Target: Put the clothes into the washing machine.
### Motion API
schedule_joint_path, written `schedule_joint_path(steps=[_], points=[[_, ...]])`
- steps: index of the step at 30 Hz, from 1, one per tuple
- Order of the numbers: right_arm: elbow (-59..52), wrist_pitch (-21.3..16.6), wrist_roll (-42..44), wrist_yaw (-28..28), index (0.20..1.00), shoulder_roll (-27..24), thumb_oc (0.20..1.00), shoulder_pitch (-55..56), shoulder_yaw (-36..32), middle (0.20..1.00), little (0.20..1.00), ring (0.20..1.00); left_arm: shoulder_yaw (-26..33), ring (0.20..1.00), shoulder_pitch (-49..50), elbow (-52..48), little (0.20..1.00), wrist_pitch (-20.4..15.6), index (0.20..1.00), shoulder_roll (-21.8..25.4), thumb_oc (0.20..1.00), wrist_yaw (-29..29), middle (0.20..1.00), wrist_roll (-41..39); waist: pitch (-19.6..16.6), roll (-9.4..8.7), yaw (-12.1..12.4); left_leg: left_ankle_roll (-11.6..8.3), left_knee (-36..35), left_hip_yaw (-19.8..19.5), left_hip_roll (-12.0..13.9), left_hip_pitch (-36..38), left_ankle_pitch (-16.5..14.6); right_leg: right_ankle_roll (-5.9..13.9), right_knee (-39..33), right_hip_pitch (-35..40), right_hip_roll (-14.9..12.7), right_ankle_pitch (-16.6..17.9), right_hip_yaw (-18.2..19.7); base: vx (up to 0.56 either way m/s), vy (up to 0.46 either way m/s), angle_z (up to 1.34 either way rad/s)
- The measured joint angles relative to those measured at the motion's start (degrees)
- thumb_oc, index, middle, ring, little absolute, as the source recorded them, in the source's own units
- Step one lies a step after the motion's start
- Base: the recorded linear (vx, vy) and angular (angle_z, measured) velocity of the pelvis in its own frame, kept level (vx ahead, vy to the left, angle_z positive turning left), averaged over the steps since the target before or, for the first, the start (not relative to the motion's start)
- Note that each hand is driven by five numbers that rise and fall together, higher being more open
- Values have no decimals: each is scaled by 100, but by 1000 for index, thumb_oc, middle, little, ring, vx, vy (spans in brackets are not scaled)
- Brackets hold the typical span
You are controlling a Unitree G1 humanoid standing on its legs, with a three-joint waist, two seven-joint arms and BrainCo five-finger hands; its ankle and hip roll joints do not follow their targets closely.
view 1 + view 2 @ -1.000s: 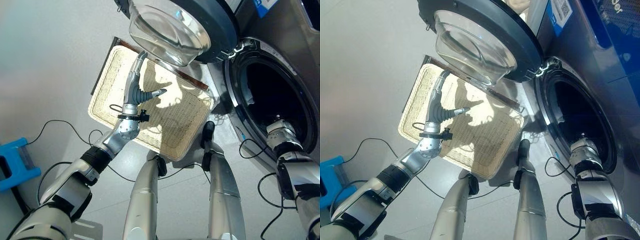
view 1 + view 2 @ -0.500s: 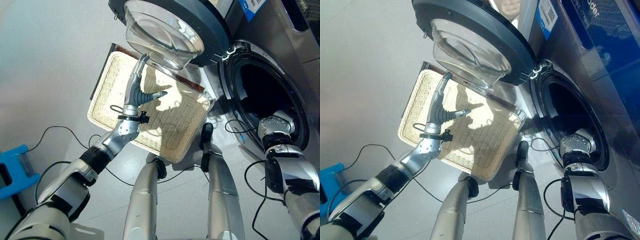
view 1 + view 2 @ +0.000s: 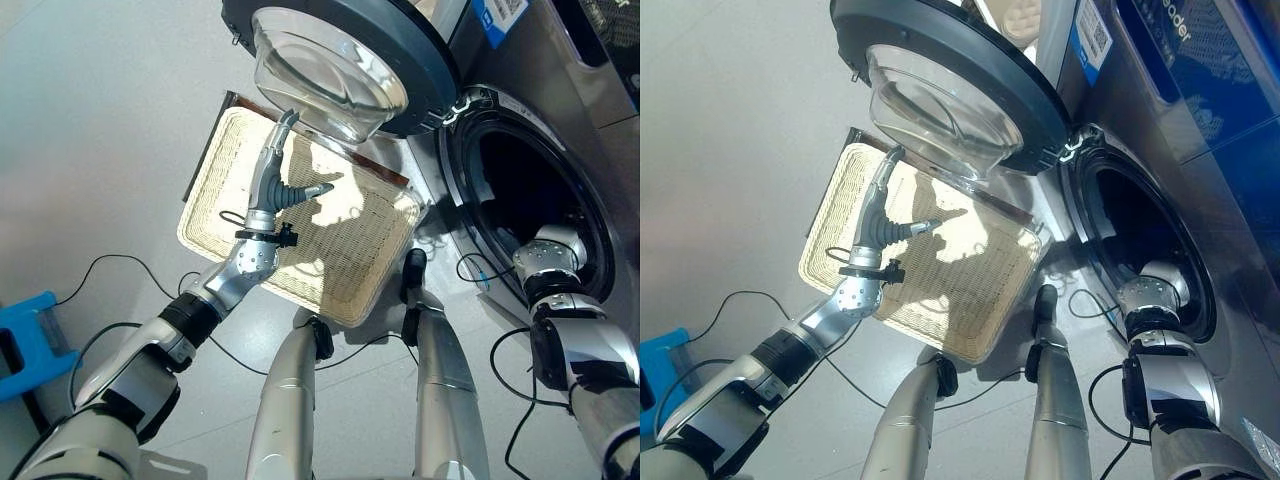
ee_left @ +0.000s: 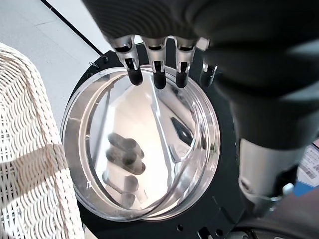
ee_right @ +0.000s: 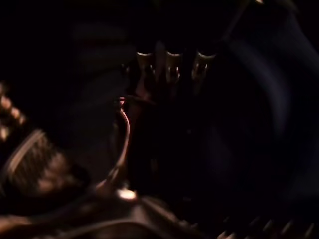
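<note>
The washing machine's drum opening [image 3: 530,180] gapes dark at the right, with its round door [image 3: 340,50] swung wide above the basket. My right arm goes into the drum and its hand is hidden inside. In the right wrist view the right hand's fingers [image 5: 169,62] show faintly in the dark, and I cannot make out their state or any cloth. My left hand [image 3: 270,185] is stretched over the pale wicker basket [image 3: 225,170], open, its straight fingers [image 4: 157,74] pointing toward the door's glass bowl [image 4: 144,149], short of it. No clothes lie in the basket.
The basket lies on the grey floor just left of the machine's front, partly under the open door. A blue box [image 3: 25,335] stands at the far left. The machine's grey front panel [image 3: 600,90] rises at the right.
The whole view has shifted a little. My right forearm has gone slightly further into the drum opening. The left hand stays where it was, over the basket.
</note>
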Motion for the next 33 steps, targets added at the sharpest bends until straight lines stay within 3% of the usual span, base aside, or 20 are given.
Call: schedule_joint_path(steps=[5, 7, 8, 10, 16, 22, 25, 33], points=[[241, 758, -1472, -997, 1000, -169, 1000, -73, 346, 1000, 1000, 1000, -6, 1000, 10, 9, 1000, -20, 1000, -6, 1000, -1, 1000, 0, 0, 1, 8, 3, 1, -20, -3, 26, 2, -15, -4, 44, -6, 9, -28, -3, -3, 1], [317, 1650, -2935, -1767, 1000, -208, 1000, -142, 844, 1000, 1000, 1000, -10, 1000, 22, 10, 1000, -40, 1000, -9, 1000, 4, 1000, 0, -2, 3, 66, 16, -2, -42, -4, 36, 12, -24, -2, 65, -9, 12, -51, -11, -7, 2], [328, 1920, -3375, -1914, 1000, -236, 1000, -152, 1093, 1000, 1000, 1000, -19, 1000, 23, 12, 1000, -47, 1000, -29, 1000, 4, 1000, 1, -2, 3, 76, 17, -3, -41, -4, 36, 13, -24, -3, 65, -8, 12, -51, 0, 0, 0], [340, 2896, -4873, -2349, 1000, -326, 1000, -165, 1647, 1000, 1000, 1000, -114, 1000, 4, 18, 1000, -161, 1000, -56, 1000, 14, 1000, 22, -3, 4, 133, 16, 0, -42, 6, 38, 12, -26, 2, 65, -5, 7, -56, 0, 0, 0], [264, 3905, -6800, -3176, 1000, -351, 1000, -210, 2360, 1000, 1000, 1000, -236, 1000, 45, 251, 1000, -251, 1000, -58, 1000, 169, 1000, 37, -3, 4, 159, 2, -24, -111, 7, -15, 2, 10, -18, 60, -24, -21, -116, -12, -8, 5], [265, 4138, -7529, -3432, 1000, -347, 1000, -173, 2805, 1000, 1000, 1000, -233, 1000, 71, 319, 1000, -336, 1000, -98, 1000, 281, 1000, 123, -2, 4, 154, 2, -92, -159, 5, -39, 3, 18, -47, 58, -28, -41, -172, -19, -36, 3], [183, 4111, -8019, -3314, 1000, -334, 1000, -78, 3239, 1000, 1000, 1000, -210, 1000, 79, 593, 1000, -366, 1000, -208, 1000, 281, 1000, 127, -2, 3, 159, 1, -77, -221, 18, -75, 4, -13, -46, 63, -24, -61, -236, -9, -31, 5], [70, 4060, -8219, -2897, 1000, -251, 1000, 341, 3376, 1000, 1000, 1000, -115, 1000, 291, 1097, 1000, -377, 1000, -336, 1000, 251, 1000, 128, 1, -2, 163, 0, -53, -306, 28, 282, -2, -3, -107, 553, -33, -93, -389, -8, -24, 7]])
